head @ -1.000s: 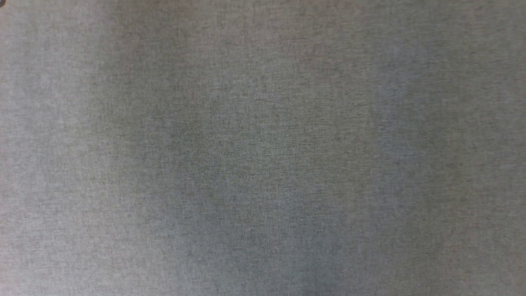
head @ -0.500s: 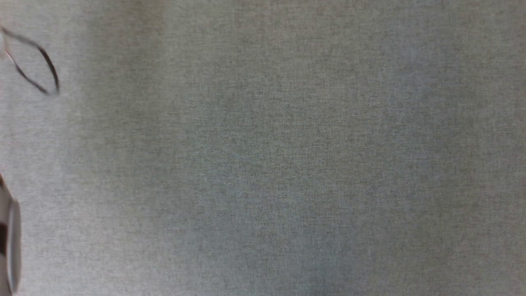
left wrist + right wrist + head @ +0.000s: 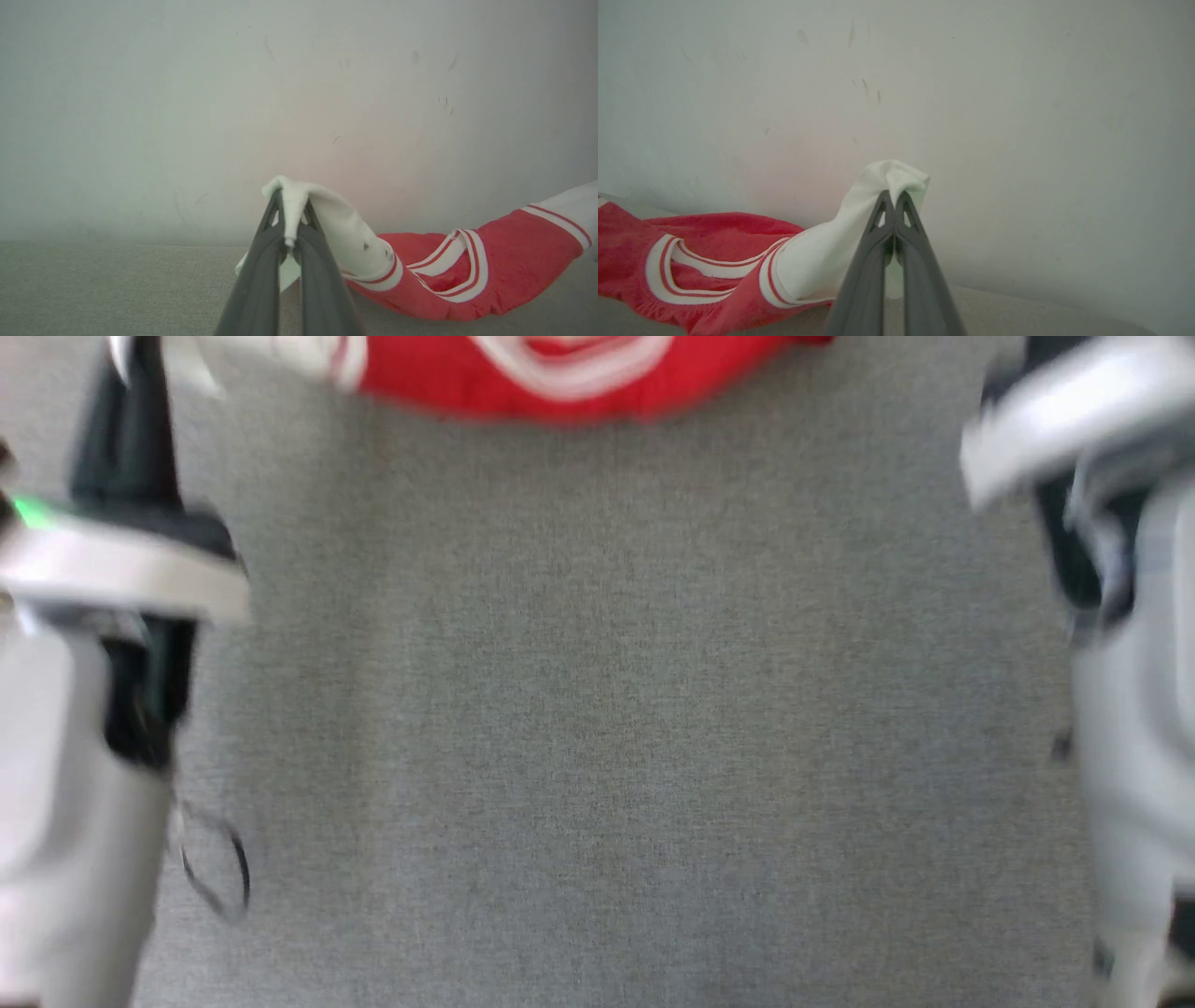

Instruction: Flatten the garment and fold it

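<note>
Over the grey surface (image 3: 597, 709), left gripper (image 3: 292, 210) and right gripper (image 3: 893, 196) were each clamped on a white sleeve (image 3: 817, 266), garment (image 3: 467, 280) sagging between them; pulling apart evenly and taut should flatten it.

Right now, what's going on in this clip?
The robot holds a red jersey shirt with white short sleeves by both sleeves. Its left gripper is shut on one white sleeve, and its right gripper is shut on the other sleeve. Both sleeves are raised above the grey fabric surface, near a pale wall. The red body droops between them, not yet flat or folded.
</note>
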You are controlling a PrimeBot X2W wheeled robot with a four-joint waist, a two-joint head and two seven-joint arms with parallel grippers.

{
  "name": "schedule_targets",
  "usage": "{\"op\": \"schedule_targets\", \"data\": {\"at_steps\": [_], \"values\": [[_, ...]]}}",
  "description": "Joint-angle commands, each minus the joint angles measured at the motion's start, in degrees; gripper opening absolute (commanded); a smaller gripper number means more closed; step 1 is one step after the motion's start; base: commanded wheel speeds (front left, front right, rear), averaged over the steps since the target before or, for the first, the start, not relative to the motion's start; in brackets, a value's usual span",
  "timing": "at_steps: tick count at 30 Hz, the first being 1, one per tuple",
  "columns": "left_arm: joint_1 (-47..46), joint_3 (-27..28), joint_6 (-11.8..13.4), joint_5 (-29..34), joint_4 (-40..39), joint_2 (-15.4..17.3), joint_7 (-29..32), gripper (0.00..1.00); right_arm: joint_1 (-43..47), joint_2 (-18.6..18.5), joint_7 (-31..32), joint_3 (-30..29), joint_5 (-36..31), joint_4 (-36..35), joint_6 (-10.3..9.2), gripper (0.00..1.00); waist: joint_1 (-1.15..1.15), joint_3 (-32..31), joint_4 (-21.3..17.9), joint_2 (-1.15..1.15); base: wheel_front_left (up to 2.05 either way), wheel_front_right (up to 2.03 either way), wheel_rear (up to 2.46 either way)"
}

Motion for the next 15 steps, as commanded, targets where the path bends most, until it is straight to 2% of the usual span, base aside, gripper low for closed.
{"op": "schedule_targets", "data": {"at_steps": [1, 7, 10, 15], "values": [[4.0, 0.2, 0.9, -0.4, -1.9, -0.1, -0.3, 0.0, 5.1, 0.9, 0.7, -0.8, 1.3, -3.4, -0.05, 0.0, 0.02, -3.9, -0.5, 0.0, 0.0, 0.0, 0.0], [16.7, -0.5, 4.3, -1.0, -8.6, -0.5, 1.3, 0.0, 22.3, 2.9, 3.8, -4.1, 5.0, -14.0, -0.05, 0.0, 0.02, -7.1, -0.8, 0.0, 0.0, 0.0, 0.0], [22.5, -2.3, 5.4, -0.6, -10.2, 0.2, 4.2, 0.0, 28.5, 3.3, 5.3, -5.4, 6.7, -16.4, -0.05, 0.0, 0.02, -8.9, -1.0, 0.0, 0.0, 0.0, 0.0], [29.3, -3.8, 5.8, -2.0, -10.7, 1.2, 8.1, 0.0, 35.7, 3.5, 8.6, -7.4, 9.1, -17.9, -0.05, 0.0, 0.02, -11.8, -1.4, 0.0, 0.0, 0.0, 0.0]]}}
